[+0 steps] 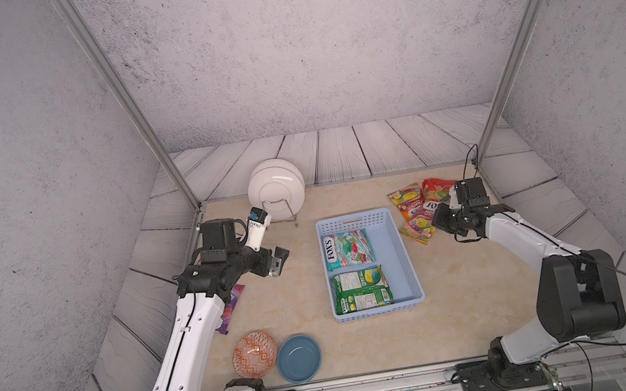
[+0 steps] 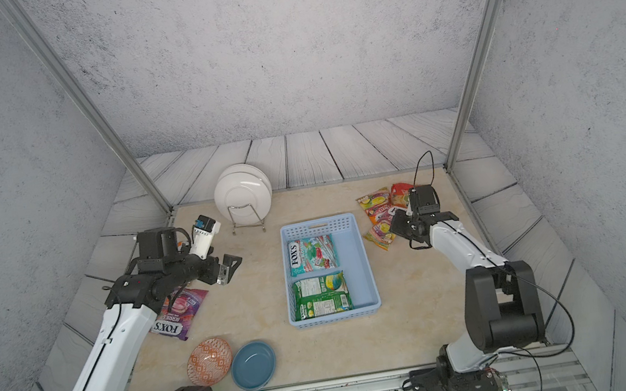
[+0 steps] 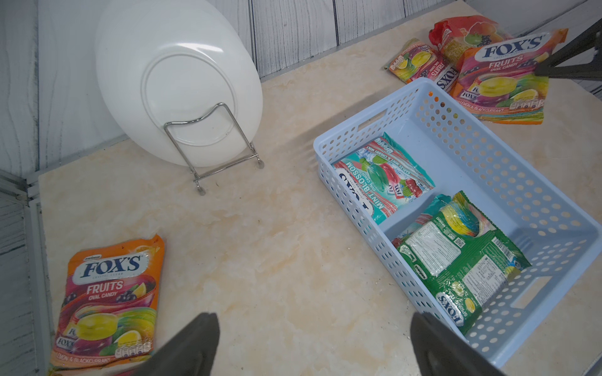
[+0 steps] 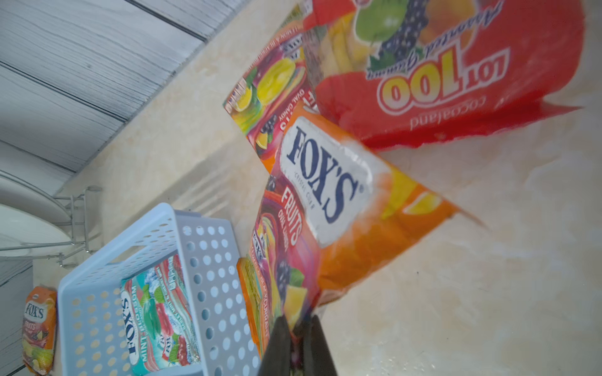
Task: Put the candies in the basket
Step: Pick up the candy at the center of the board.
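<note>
The right tool (image 4: 298, 328) is clamped on an orange candy bag (image 4: 329, 201) at two o'clock from the basket (image 1: 400, 253). Next, lift it and drop it in. The left tool (image 3: 309, 332) hangs empty, jaws apart.

Orange bag (image 4: 329, 175) reads FOX'S FRUITS, teal bag (image 3: 381, 182) MINT-BLOSSOM, red bag (image 4: 456, 65) apparently LOT 100.

Teal bag (image 1: 348, 249), green bag (image 1: 361, 289) flat in basket (image 1: 396, 259); orange bag (image 3: 501, 84) outside.
</note>
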Controlling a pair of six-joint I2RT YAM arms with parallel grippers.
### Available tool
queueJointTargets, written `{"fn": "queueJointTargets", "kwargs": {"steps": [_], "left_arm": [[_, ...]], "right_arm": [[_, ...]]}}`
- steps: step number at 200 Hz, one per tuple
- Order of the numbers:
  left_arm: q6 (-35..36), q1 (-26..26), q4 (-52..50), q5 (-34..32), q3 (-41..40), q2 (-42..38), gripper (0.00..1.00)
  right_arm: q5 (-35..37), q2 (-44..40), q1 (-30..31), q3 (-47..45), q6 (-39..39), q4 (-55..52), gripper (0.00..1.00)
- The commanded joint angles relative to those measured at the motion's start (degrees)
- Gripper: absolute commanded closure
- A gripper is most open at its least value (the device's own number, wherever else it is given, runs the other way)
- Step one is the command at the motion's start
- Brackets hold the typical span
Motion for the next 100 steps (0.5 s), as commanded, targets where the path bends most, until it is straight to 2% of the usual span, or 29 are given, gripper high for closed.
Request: {"fn": "queueJointTargets", "kwargs": {"steps": [1, 52, 100], "left_arm": [[-0.30, 0.38, -0.08, 1.00, 0.48, -0.28, 0.02], [-0.36, 0.37, -0.10, 1.13, 0.26, -0.94, 0.02], [-0.35, 0.27, -0.20, 0.89, 0.26, -1.14, 0.02]], "right_arm": [[2.13, -4.73, 0.23, 3.45, -4.65, -4.82, 1.00], [3.51, -6.57, 1.72, 11.78, -10.26, -14.36, 1.00], [8.76, -5.81, 7.35, 18.03, -23.58, -18.83, 1.00]]}}
